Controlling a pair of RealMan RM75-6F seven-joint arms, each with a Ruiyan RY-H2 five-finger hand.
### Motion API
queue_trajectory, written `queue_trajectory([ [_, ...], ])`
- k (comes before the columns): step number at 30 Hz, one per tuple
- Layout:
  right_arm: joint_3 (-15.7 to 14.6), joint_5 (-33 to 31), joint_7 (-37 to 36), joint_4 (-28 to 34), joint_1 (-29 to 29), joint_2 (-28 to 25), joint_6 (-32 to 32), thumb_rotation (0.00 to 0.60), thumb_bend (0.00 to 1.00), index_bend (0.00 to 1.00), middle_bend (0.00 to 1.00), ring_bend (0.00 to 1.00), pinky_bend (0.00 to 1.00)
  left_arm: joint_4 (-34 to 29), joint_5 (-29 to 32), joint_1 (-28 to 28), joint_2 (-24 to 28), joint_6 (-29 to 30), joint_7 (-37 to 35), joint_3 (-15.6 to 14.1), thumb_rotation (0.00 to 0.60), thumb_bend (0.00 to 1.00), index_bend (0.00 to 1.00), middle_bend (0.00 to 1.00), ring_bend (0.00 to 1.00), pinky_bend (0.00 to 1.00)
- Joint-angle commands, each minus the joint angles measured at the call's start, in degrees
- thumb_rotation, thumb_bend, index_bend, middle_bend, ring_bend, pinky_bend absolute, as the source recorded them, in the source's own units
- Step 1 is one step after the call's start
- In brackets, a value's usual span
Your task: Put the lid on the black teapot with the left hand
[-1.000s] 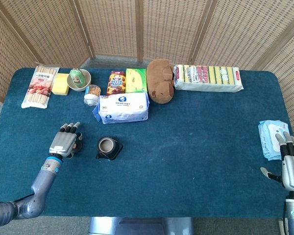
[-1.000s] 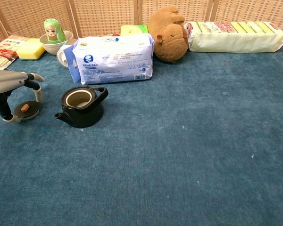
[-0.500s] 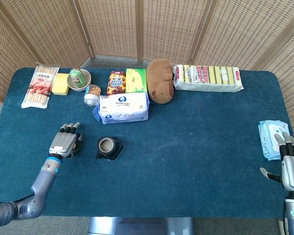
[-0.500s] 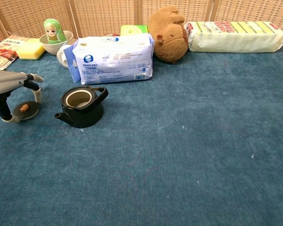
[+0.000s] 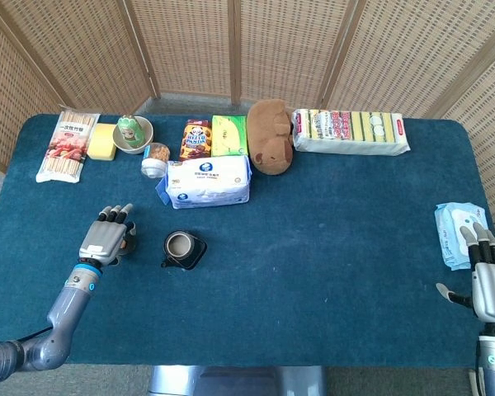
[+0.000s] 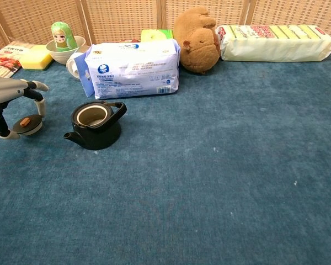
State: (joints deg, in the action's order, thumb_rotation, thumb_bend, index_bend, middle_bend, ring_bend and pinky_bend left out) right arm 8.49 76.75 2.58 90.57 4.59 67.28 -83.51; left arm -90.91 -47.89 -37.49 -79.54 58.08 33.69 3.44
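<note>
The black teapot (image 5: 184, 248) (image 6: 96, 124) stands open-topped on the blue table, spout pointing left, handle folded to the right. Its black lid (image 6: 26, 125), with a small brown knob, sits between the thumb and a finger of my left hand (image 5: 106, 238) (image 6: 11, 102), which grips it just left of the teapot and low over the cloth. In the head view the hand covers most of the lid (image 5: 129, 243). My right hand (image 5: 488, 276) rests at the table's right front corner, fingers apart and holding nothing.
Behind the teapot lies a white tissue pack (image 6: 131, 69). Along the back edge are a chopstick pack (image 5: 67, 144), yellow sponge (image 5: 102, 141), bowl with green doll (image 6: 63, 41), snack boxes (image 5: 196, 139), brown plush (image 6: 197, 38) and a sponge multipack (image 5: 351, 130). A wipes pack (image 5: 459, 233) lies by my right hand.
My left hand has stayed around the lid and shifted very slightly up, and the lid has moved with it. The teapot and right hand have stayed put.
</note>
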Motion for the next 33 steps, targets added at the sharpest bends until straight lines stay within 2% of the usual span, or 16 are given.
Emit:
queue_trajectory([
  [1,0.0,0.0,0.0,0.1,0.0,0.0,0.0,0.600,0.00,0.00,0.00,0.00,0.00,-0.6,-0.1,-0.1,0.4,0.2,0.2,0.0,0.600,0.25,0.38,0.00,0.00,0.05],
  [9,-0.1,0.1,-0.2,0.3,0.0,-0.2,0.0,0.600,0.00,0.01,0.00,0.00,0.00,-5.6,-3.8,-0.6,4.0,0.5,-0.2,0.1,0.600,0.26,0.39,0.00,0.00,0.05],
  [20,-0.2,0.3,-0.3,0.5,-0.1,-0.4,0.0,0.600,0.00,0.01,0.00,0.00,0.00,-12.3,-5.4,-4.3,8.5,0.0,3.2,2.4,0.600,0.27,0.39,0.00,0.00,0.05],
  [27,-0.1,-0.1,-0.4,0.6,-0.1,-0.4,0.1,0.600,0.00,0.01,0.00,0.00,0.00,-12.4,-5.8,-7.9,7.6,-2.7,5.0,3.4,0.600,0.27,0.38,0.00,0.00,0.05],
  [33,0.1,-0.5,-0.4,0.6,-0.1,-0.5,0.1,0.600,0.00,0.02,0.00,0.00,0.00,-11.5,-4.2,-10.2,5.1,-3.5,7.8,3.1,0.600,0.27,0.39,0.00,0.00,0.05],
])
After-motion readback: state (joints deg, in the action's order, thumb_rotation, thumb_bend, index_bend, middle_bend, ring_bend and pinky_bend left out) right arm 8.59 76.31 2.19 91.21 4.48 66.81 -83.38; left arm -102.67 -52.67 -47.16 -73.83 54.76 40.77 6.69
